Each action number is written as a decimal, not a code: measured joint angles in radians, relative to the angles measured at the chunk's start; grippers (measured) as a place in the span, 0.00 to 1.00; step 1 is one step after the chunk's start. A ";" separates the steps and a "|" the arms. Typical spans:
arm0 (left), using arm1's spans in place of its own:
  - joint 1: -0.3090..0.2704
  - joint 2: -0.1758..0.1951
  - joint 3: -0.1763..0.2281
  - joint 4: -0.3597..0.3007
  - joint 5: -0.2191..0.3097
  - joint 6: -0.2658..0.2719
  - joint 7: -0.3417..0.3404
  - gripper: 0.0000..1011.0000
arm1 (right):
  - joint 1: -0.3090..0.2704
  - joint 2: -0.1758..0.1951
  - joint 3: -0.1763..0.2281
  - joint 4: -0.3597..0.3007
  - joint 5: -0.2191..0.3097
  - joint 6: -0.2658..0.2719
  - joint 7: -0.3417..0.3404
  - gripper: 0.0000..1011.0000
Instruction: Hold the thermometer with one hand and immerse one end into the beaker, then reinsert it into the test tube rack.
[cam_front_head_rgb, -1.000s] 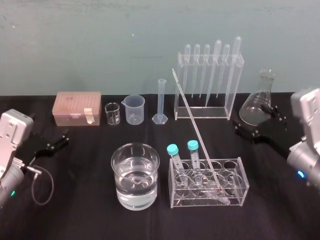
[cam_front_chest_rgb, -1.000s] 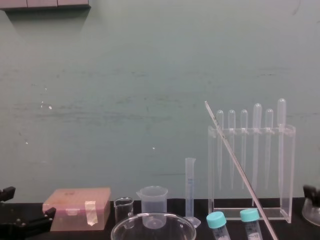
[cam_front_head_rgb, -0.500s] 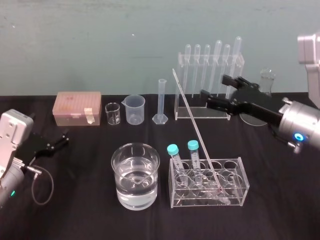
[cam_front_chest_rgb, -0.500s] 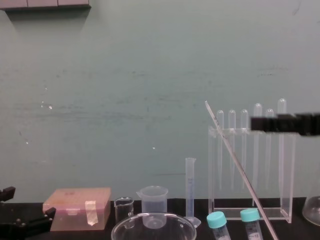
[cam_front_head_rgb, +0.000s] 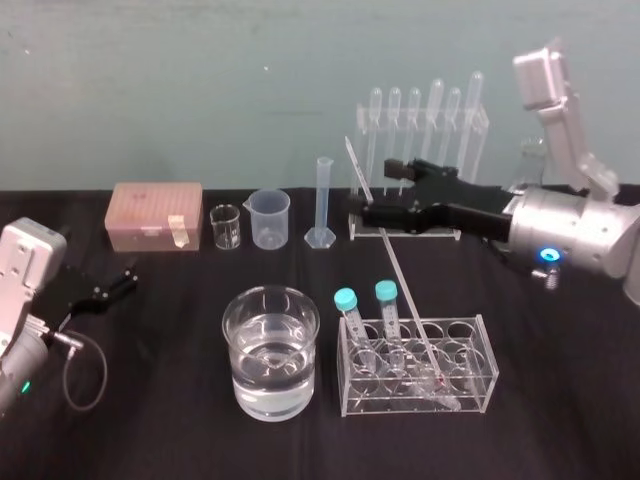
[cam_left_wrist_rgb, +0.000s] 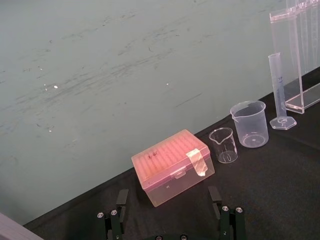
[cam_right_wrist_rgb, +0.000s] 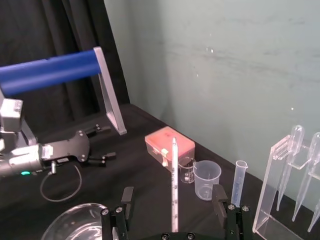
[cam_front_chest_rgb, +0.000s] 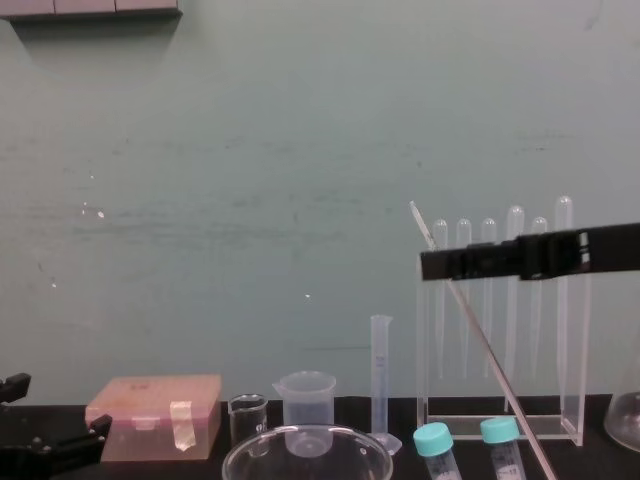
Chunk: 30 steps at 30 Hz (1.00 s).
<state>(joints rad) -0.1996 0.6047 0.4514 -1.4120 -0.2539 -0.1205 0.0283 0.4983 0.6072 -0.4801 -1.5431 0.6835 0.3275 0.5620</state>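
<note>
1 beaker (cam_front_head_rgb: 270, 291) stands near the centre of the table (cam_front_head_rgb: 560, 420) and holds clear liquid to about half its height. 1 rack (cam_front_head_rgb: 488, 365) stands just beside it at 3 o'clock. the rack holds 2 teal-capped tubes (cam_front_head_rgb: 345, 300) in its left slots, plus the lower end of 1 thermometer (cam_front_head_rgb: 400, 280).

at 12 o'clock of the rack, 1 tall clear stand (cam_front_chest_rgb: 555, 428) carries 6 pipettes (cam_front_head_rgb: 435, 110), bulbs up. along the far edge, from 10 to 12 o'clock, stands a row:
- 1 pink box (cam_front_head_rgb: 155, 215), lid shut
- 1 small glass beaker (cam_front_head_rgb: 225, 228)
- 1 plastic beaker (cam_front_head_rgb: 270, 218)
- 1 cylinder (cam_front_head_rgb: 323, 205)

1 flask (cam_front_head_rgb: 530, 155) stands at 2 o'clock, partly behind the right arm; its contents cannot be told.

thermometer: long axis tilted. the reddish lower end rests at the rack's base, right of the tubes. the upper end leans toward 11 o'clock, rising past the stand's left edge.

the right gripper (cam_front_head_rgb: 370, 184) extends from 3 o'clock at the height of the thermometer's upper part. its jaws are apart, 1 finger on each side of the rod. in the right wrist view a gap shows on both sides.

the left gripper (cam_front_head_rgb: 125, 278) lies at the table's 9 o'clock edge, jaws apart.
</note>
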 joint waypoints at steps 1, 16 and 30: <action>0.000 0.000 0.000 0.000 0.000 0.000 0.000 1.00 | 0.015 -0.007 -0.015 0.018 -0.007 0.005 -0.002 0.99; 0.000 0.000 0.000 0.000 0.000 0.000 0.000 1.00 | 0.075 -0.027 -0.084 0.075 -0.025 0.014 -0.002 0.99; 0.000 0.000 0.000 0.000 0.000 0.000 0.000 1.00 | 0.073 -0.025 -0.084 0.073 -0.025 0.013 -0.005 0.95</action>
<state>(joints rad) -0.1996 0.6047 0.4514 -1.4120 -0.2539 -0.1205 0.0283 0.5713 0.5825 -0.5640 -1.4700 0.6583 0.3406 0.5571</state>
